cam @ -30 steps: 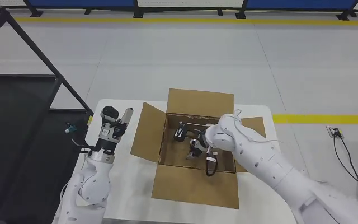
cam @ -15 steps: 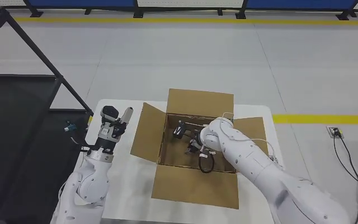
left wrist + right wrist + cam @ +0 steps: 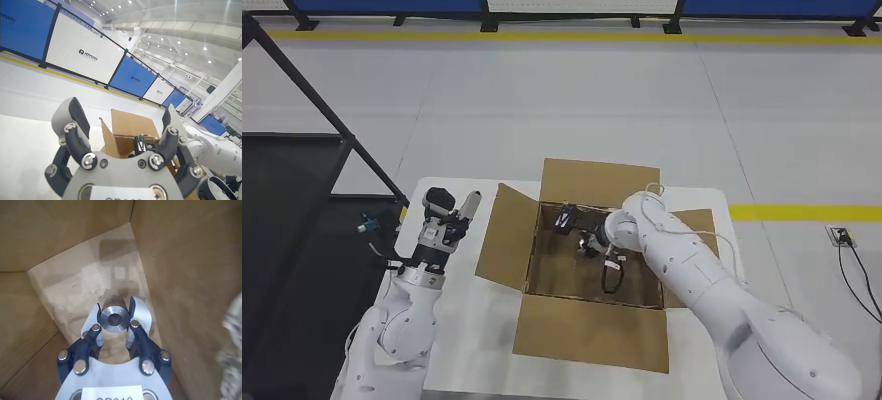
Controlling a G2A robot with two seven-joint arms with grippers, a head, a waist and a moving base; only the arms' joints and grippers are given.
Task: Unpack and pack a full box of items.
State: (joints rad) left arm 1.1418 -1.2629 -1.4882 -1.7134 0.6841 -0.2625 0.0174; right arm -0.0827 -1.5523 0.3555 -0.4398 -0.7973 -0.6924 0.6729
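Progress is hard to place: right pincer pinches a metal cylinder low inside the box, over bare cardboard; left pincer, spread, holds nothing above the worktop.

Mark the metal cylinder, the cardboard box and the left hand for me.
metal cylinder [image 3: 115, 319], right wrist view, on its round end face.
cardboard box [image 3: 600, 182], top view, on its far flap.
left hand [image 3: 122, 105], left wrist view, midway between its open fingertips.
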